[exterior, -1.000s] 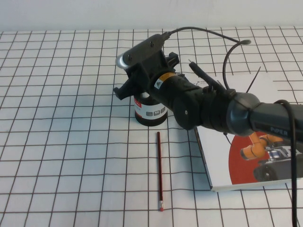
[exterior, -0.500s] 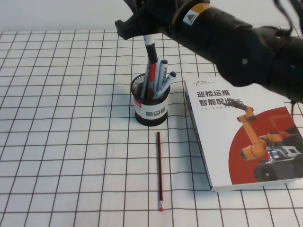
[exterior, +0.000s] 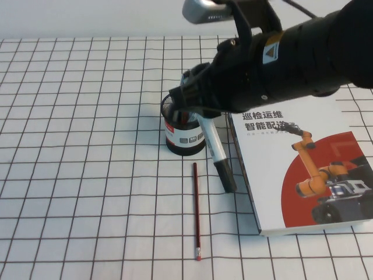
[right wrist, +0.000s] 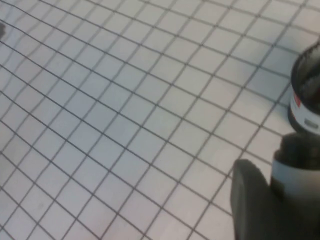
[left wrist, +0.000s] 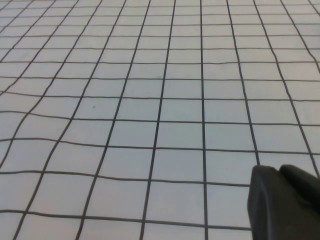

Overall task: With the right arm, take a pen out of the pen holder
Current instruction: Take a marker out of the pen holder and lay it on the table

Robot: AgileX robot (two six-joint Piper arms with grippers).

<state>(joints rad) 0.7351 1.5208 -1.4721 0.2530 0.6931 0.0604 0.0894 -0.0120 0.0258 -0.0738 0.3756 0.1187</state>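
Where the right arm reaches in over the counter (exterior: 70,151), the right hand (exterior: 198,108) is seen closed on a marker pen (exterior: 214,146); the pen is gripped at its upper end and hangs tilted, its black cap pointing down; its white barrel is also seen beside one finger (right wrist: 250,200) in the right wrist view. The marker pen is held outside the black mesh pen holder (exterior: 185,137), just beside it on the robot's right, its cap near the edge of a book (exterior: 303,175); whether the cap touches the counter cannot be told. A dark red pencil (exterior: 197,210) lies on the counter in front of the holder. The left hand (left wrist: 282,205) is seen low over bare gridded counter in its own wrist view; whether it is open or closed cannot be told.
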